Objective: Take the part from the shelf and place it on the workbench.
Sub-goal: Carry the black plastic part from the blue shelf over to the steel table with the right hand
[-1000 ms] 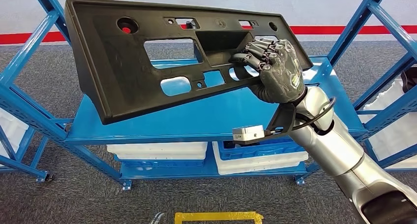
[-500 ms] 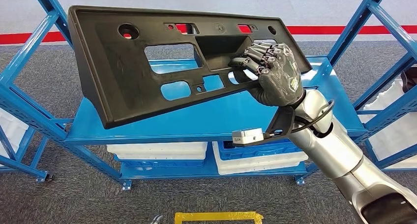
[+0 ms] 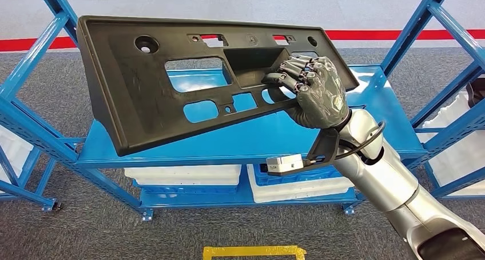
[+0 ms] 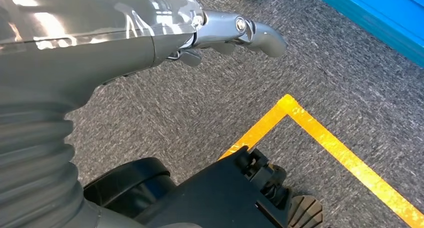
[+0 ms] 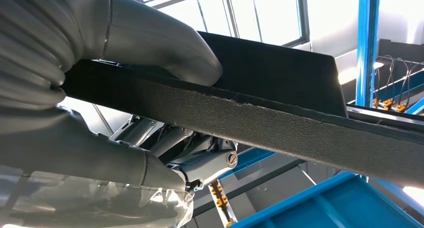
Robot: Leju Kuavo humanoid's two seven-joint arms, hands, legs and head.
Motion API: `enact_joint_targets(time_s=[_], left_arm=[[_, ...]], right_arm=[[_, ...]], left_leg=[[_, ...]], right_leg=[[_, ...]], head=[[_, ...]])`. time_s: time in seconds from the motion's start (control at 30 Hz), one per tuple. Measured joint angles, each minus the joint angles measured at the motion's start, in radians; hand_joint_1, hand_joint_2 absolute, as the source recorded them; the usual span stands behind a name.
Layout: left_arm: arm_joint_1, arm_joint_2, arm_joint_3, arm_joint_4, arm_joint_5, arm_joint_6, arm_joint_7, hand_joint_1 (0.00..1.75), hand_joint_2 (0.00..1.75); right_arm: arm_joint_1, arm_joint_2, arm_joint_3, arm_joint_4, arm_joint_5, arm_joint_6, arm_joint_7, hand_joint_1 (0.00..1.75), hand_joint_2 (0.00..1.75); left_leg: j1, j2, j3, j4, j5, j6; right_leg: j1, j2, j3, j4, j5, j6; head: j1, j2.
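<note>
One right robot hand wrapped tight on the black part, part tilted in the air above the blue shelf, left robot hand loose, fingers apart, over the floor

right robot hand gripping, left robot hand hanging

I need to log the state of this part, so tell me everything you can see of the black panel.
The black panel is a long, flat piece of matte, textured plastic with a raised rim, several rectangular and rounded cutouts, small round holes and a recessed pocket. It is held tilted in the air above the blue shelf, touching nothing else. The right hand grips its lower edge, fingers hooked through a cutout.
</note>
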Motion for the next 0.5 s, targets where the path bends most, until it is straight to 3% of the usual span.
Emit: enact_joint_targets(time_s=[0.3, 0.5], left_arm=[[0.004, 0.006, -0.002, 0.0, -0.004, 0.013, 0.041, 0.0, 1.75], [0.006, 0.011, -0.002, 0.0, -0.003, 0.018, 0.05, 0.0, 1.75]], right_arm=[[0.04, 0.002, -0.03, -0.014, -0.017, -0.008, -0.002, 1.75, 1.75], [0.058, 0.002, -0.047, -0.015, -0.023, -0.008, -0.004, 1.75, 1.75]], left_leg=[[-0.001, 0.0, -0.001, 0.003, -0.002, 0.002], [-0.004, 0.0, -0.005, 0.011, -0.005, 0.008]], right_leg=[[-0.004, 0.0, 0.0, -0.001, 0.0, 0.001], [-0.004, 0.0, 0.001, -0.001, 0.001, 0.008]], head=[[0.0, 0.0], [-0.003, 0.0]])
